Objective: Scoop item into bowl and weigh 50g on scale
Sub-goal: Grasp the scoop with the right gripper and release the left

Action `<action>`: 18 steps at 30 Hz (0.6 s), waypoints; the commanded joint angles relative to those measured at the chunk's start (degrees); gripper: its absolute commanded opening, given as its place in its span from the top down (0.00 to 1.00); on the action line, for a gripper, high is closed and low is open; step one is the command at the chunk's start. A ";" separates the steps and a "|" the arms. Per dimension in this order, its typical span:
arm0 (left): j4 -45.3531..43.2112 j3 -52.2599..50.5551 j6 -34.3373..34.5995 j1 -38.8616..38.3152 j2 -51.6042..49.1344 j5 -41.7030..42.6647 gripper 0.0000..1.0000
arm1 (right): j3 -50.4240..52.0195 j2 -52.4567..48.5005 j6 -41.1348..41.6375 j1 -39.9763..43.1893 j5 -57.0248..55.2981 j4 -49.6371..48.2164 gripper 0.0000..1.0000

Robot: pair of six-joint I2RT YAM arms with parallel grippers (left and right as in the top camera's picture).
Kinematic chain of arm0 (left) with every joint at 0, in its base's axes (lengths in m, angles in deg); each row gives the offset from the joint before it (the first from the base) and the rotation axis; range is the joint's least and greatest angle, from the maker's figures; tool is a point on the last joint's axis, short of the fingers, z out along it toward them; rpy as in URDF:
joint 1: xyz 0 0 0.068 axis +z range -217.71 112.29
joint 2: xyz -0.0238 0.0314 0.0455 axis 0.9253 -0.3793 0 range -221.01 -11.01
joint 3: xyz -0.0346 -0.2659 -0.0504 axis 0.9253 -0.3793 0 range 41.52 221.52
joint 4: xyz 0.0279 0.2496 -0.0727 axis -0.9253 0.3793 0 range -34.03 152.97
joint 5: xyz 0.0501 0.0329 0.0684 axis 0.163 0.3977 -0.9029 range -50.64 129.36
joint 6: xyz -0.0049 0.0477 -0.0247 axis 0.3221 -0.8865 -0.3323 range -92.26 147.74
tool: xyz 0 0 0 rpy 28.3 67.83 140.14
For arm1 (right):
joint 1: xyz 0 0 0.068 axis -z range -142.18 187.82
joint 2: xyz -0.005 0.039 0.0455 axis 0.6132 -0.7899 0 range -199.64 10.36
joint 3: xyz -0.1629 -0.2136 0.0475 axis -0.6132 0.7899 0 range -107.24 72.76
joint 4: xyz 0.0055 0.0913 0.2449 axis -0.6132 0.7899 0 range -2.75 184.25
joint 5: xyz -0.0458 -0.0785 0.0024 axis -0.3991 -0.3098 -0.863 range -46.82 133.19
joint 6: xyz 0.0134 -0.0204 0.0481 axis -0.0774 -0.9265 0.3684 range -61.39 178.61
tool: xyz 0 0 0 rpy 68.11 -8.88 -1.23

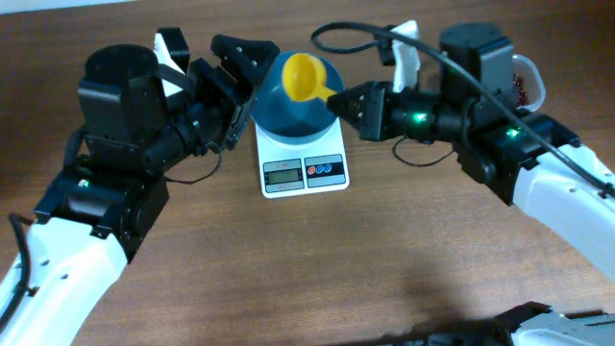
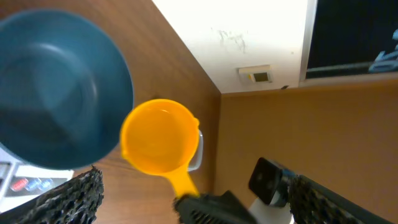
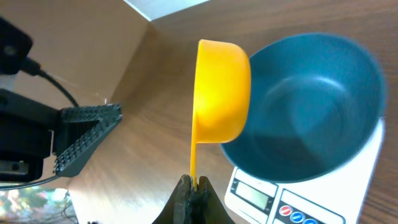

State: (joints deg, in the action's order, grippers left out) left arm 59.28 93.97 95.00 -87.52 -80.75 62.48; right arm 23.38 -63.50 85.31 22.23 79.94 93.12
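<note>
Yellow scoop (image 1: pixel 306 77) pinched by its handle in right fingers (image 3: pixel 180 205) above bowl (image 1: pixel 288 111) on scale (image 1: pixel 303 151); left fingers (image 2: pixel 68 199) wide open, empty.

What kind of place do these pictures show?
Probably a lab or office robot bench: two cabled robot arms at a wooden table, a kitchen scale under a blue bowl, a plain white wall with a socket.
</note>
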 commanded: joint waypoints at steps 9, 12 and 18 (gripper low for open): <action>5.03 2.80 -19.52 3.58 1.25 0.04 0.01 | -12.04 14.49 -22.18 16.04 -23.74 35.74 0.96; 8.92 2.80 -20.72 3.58 1.27 0.02 0.01 | -18.23 15.47 -22.25 17.97 -28.85 40.68 0.96; 10.86 2.80 -22.67 7.32 1.27 -0.61 0.01 | -19.74 19.87 -27.08 17.92 -37.46 40.48 0.96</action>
State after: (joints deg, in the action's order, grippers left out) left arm 70.14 95.85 74.21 -82.21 -80.22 62.45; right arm 4.84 -42.43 60.74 39.89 48.55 133.38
